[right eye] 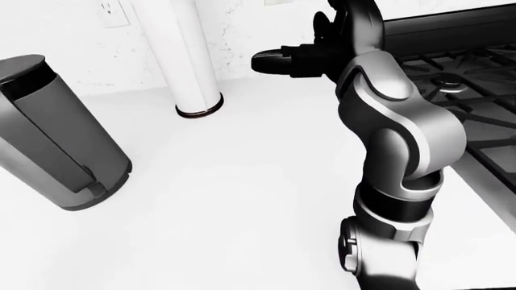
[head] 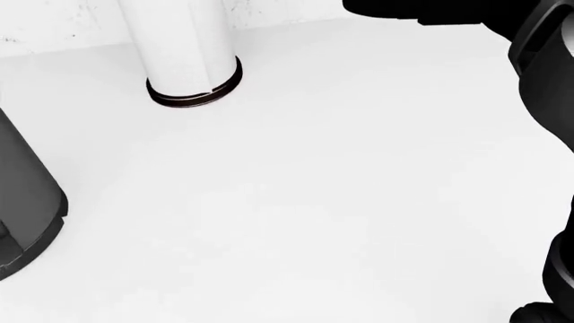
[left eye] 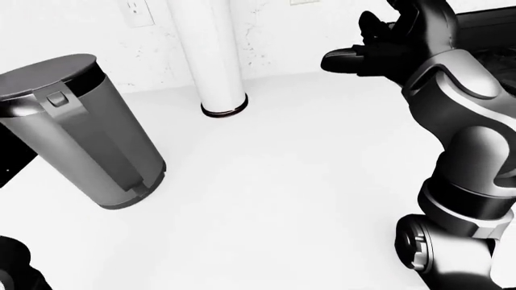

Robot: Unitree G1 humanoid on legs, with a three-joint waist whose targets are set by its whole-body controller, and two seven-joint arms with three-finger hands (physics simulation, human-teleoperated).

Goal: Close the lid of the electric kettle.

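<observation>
The electric kettle (left eye: 84, 136) is a grey cylinder standing upright on the white counter (left eye: 290, 181) at the left of the left-eye view. Its dark lid (left eye: 48, 67) lies flat on the top, and its handle with a small button (left eye: 57, 98) faces me. Only the kettle's base (head: 27, 222) shows in the head view. My right hand (left eye: 355, 57) is raised at the top right, far from the kettle, with its fingers spread and holding nothing. Of my left arm only a dark rounded part (left eye: 12, 266) shows at the bottom left corner.
A tall white cylinder (left eye: 211, 54) with a dark ring at its base stands on the counter to the right of the kettle. A wall outlet (left eye: 137, 12) is above. A black stove with grates (right eye: 460, 78) borders the counter on the right.
</observation>
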